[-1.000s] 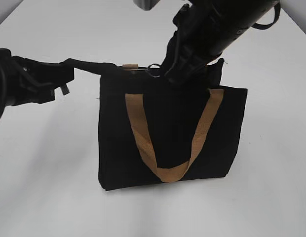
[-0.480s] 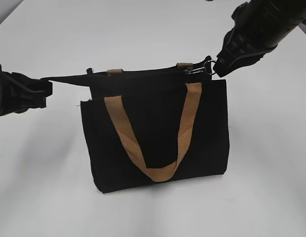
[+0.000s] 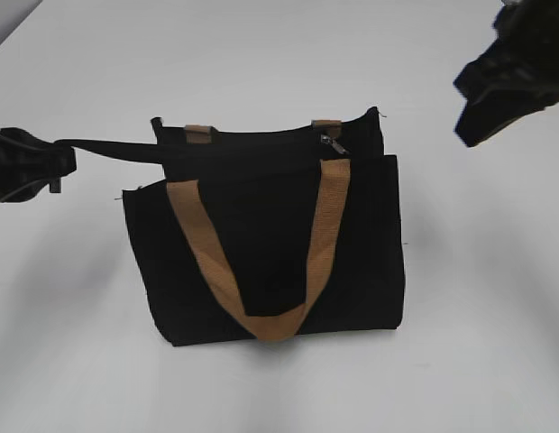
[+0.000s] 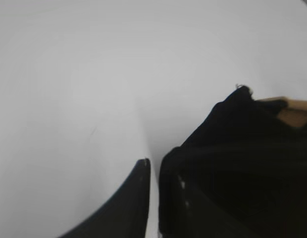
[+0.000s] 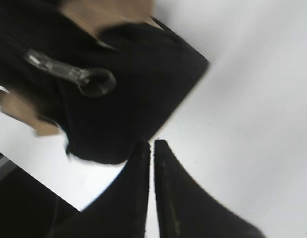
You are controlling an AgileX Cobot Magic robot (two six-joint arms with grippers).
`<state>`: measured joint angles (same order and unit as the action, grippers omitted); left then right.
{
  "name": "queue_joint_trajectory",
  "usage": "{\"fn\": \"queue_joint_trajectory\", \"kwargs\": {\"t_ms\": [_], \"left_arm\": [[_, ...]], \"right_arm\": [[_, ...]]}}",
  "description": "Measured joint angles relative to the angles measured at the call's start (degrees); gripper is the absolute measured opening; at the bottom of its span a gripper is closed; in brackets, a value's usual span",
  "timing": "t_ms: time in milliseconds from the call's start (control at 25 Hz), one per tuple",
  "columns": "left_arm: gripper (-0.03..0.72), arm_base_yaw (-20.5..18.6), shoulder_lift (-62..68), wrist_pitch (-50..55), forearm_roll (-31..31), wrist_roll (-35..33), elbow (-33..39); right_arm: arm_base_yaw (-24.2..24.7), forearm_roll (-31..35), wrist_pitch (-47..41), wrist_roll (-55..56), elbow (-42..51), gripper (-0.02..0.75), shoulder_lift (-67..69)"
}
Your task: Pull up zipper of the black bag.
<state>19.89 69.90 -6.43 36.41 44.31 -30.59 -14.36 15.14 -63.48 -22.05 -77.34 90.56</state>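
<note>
The black bag [image 3: 261,262] stands upright on the white table, its tan handle [image 3: 320,234] hanging down the front. The silvery zipper pull [image 3: 332,144] lies loose near the right end of the top edge. In the right wrist view the pull and its ring [image 5: 76,75] lie on the bag [image 5: 133,104]. My right gripper [image 3: 471,131] [image 5: 152,145] is shut and empty, off to the bag's upper right. My left gripper [image 3: 56,164] [image 4: 154,171] is shut on a black fabric strip stretched from the bag's top left corner [image 4: 237,158].
The white table [image 3: 261,388] surrounds the bag on all sides. A second tan handle's ends [image 3: 198,133] show at the bag's back edge. Nothing else stands on the table.
My right gripper pulled the zipper pull from mid-top to the right end, then let go and drew away to the upper right. The bag slid left; the left gripper kept its hold.
</note>
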Motion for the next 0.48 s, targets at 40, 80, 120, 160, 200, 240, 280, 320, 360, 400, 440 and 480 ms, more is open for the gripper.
{"fn": "queue_joint_trajectory", "kwargs": {"t_ms": [40,80,120,160,200,240,280,320,360,400,440,480], "left_arm": [[0.101,0.1,-0.8,2.4,-0.7,0.0,0.0],[0.155,0.6,-2.0,5.1,-1.4,0.0,0.0],[0.216,1.6,-3.7,8.0,-2.1,0.0,-0.1],[0.279,2.8,-5.3,11.2,-2.5,0.0,-0.4],[0.325,3.9,-7.6,14.4,-3.0,0.0,-1.0],[0.365,5.1,-10.0,18.4,-3.7,0.0,-1.6],[0.388,6.4,-12.5,22.9,-4.9,0.0,-2.3],[0.398,7.3,-14.8,27.6,-6.2,-0.3,-3.1],[0.405,8.4,-17.6,31.4,-8.4,-1.5,-4.0],[0.407,9.5,-20.3,35.7,-11.1,-3.4,-4.7],[0.409,10.5,-22.8,39.5,-14.5,-6.4,-5.2],[0.409,11.1,-26.6,42.5,-17.6,-10.0,-5.8]], "right_arm": [[0.5,-2.0,-0.9,1.0,0.0,0.09,-0.9],[0.9,-3.5,-1.9,1.9,0.0,0.135,-2.1],[0.9,-4.1,-3.1,3.0,0.0,0.195,-3.3],[0.9,-4.4,-4.2,4.0,0.0,0.255,-4.4],[0.9,-4.6,-4.9,5.0,0.1,0.298,-5.8],[0.9,-4.8,-5.3,5.9,0.6,0.335,-7.3],[0.9,-5.0,-5.4,6.9,1.6,0.357,-9.0],[0.9,-5.4,-5.4,7.8,2.9,0.37,-10.5],[0.9,-5.9,-5.4,8.6,4.9,0.377,-12.5],[0.9,-6.4,-5.5,9.5,7.4,0.382,-14.6],[0.9,-6.8,-5.5,10.2,10.3,0.384,-16.4],[0.9,-7.1,-5.6,10.9,12.8,0.385,-18.8]]}}
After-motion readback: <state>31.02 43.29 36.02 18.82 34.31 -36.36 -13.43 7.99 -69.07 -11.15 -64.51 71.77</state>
